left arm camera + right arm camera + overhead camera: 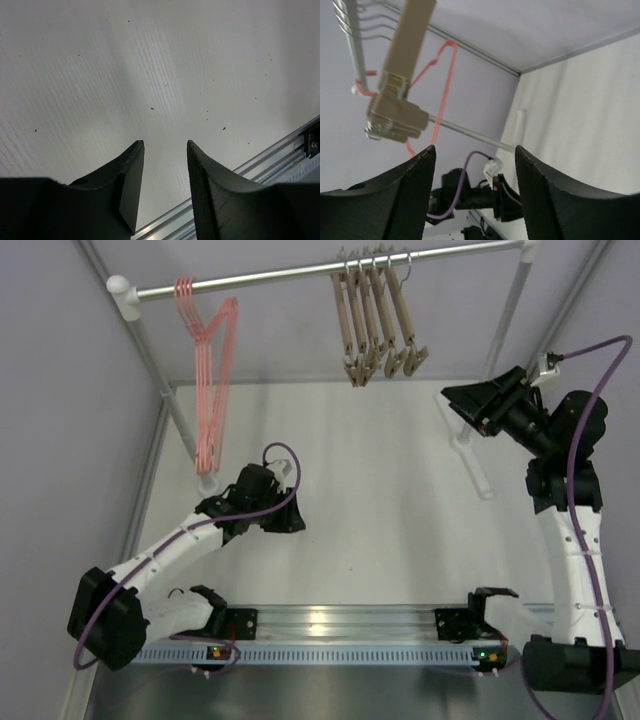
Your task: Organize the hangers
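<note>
Pink hangers (208, 370) hang at the left end of the rail (290, 276), wooden hangers (378, 325) bunched further right. Left pincer (288, 521) apart, empty over desk (380, 500). Right pincer (475, 150) apart, facing wooden clips. Probably final tidy: needs no further grasp.

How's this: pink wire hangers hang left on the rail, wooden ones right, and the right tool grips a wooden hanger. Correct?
One error: the right tool is open, holding nothing; the wooden hangers hang ahead of it, untouched. The right wrist view shows this. Rest stands.
</note>
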Controlling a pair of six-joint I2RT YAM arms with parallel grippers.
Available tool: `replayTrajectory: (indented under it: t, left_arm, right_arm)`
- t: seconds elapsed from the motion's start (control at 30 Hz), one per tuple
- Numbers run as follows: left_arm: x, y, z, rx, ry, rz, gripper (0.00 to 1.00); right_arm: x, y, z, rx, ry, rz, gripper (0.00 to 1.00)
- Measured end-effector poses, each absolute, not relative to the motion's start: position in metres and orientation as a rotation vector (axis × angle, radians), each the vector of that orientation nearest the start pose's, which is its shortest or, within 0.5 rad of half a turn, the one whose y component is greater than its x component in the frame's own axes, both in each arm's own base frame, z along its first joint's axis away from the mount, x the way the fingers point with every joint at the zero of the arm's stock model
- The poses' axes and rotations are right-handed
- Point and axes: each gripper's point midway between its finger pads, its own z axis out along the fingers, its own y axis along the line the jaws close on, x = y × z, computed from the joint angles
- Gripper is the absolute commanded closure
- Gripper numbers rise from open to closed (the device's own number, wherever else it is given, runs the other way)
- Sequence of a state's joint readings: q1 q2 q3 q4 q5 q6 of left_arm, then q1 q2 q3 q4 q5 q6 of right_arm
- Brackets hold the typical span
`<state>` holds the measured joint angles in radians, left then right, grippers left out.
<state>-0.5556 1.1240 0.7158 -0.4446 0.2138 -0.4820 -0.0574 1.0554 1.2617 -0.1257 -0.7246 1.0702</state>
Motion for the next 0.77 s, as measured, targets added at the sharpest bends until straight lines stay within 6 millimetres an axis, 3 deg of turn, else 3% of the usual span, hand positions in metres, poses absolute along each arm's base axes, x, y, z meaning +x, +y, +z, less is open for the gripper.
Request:
replayTrajectory:
  t: [0.07,0.1,0.2,0.33,0.43,0.53,0.77]
  left_arm:
    - [0.213,-0.199,0.103,0.197,2.525,-0.71,0.56]
    - [0.212,-0.199,0.103,0.199,2.525,-0.714,0.56]
    - [0.212,-0.2,0.104,0.205,2.525,-0.721,0.56]
    - [0.21,-0.202,0.104,0.217,2.527,-0.739,0.56]
    - [0.208,-0.203,0.105,0.224,2.529,-0.756,0.56]
    - [0.206,-0.205,0.106,0.232,2.532,-0.773,0.56]
    - [0.206,-0.206,0.104,0.232,2.539,-0.775,0.57]
  right_arm:
    - [0.292,0.122,0.422,0.288,1.686,1.244,0.26]
    - [0.286,0.12,0.41,0.274,1.691,1.199,0.18]
    - [0.261,0.111,0.357,0.275,1.745,1.074,0.01]
    - [0.233,0.103,0.279,0.302,1.842,0.967,0.01]
    - [0.222,0.099,0.245,0.309,1.889,0.914,0.01]
    - [0.215,0.095,0.232,0.301,1.9,0.87,0.01]
    - [0.213,0.091,0.231,0.26,1.888,0.82,0.01]
